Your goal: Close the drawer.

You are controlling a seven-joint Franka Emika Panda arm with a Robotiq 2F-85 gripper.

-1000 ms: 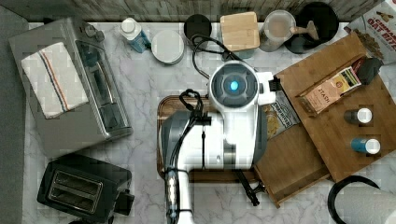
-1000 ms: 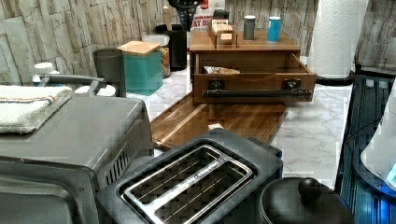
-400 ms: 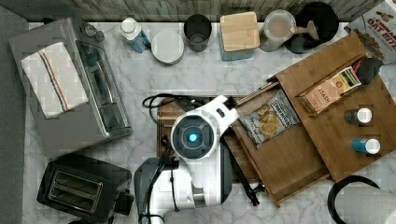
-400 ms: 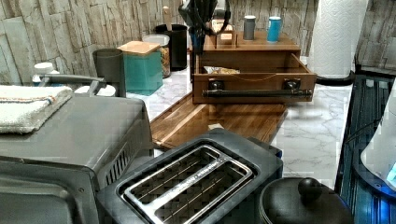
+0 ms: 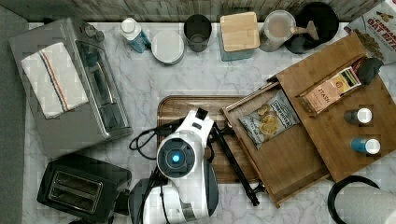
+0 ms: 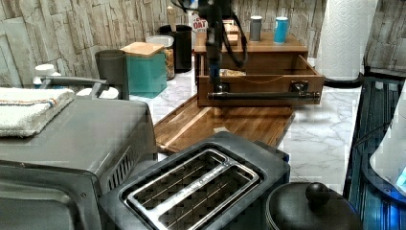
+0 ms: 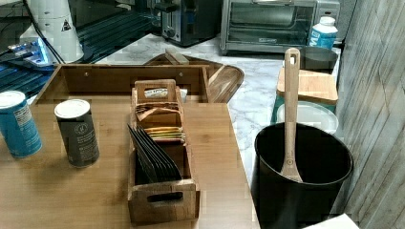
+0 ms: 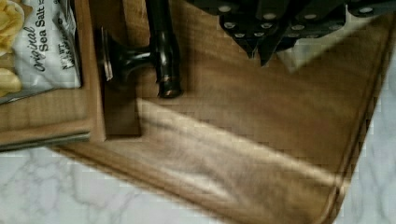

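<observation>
The drawer (image 5: pixel 285 154) stands pulled out of the bamboo organizer (image 5: pixel 336 135) with a chip bag (image 5: pixel 268 122) inside. A dark bar handle (image 5: pixel 236 163) runs along the drawer's front over the wooden serving tray (image 5: pixel 187 105). My arm (image 5: pixel 180 158) hangs above the tray, just off the handle. In the left view my gripper (image 6: pixel 214 81) reaches down to the left end of the handle (image 6: pixel 263 96). The wrist view shows my gripper (image 8: pixel 259 49) shut and holding nothing, a short gap from the handle's end (image 8: pixel 163 56).
A toaster oven (image 5: pixel 70 88) and a toaster (image 5: pixel 79 186) sit at the top view's left. Jars and canisters (image 5: pixel 238 35) line the back wall. Two cans (image 5: pixel 362 130) and a tea box (image 5: pixel 329 88) stand on the organizer. A paper towel roll (image 5: pixel 364 205) stands nearby.
My arm has swung from above the drawer toward the top view's lower left. In the left view the gripper has come down to the handle's left end.
</observation>
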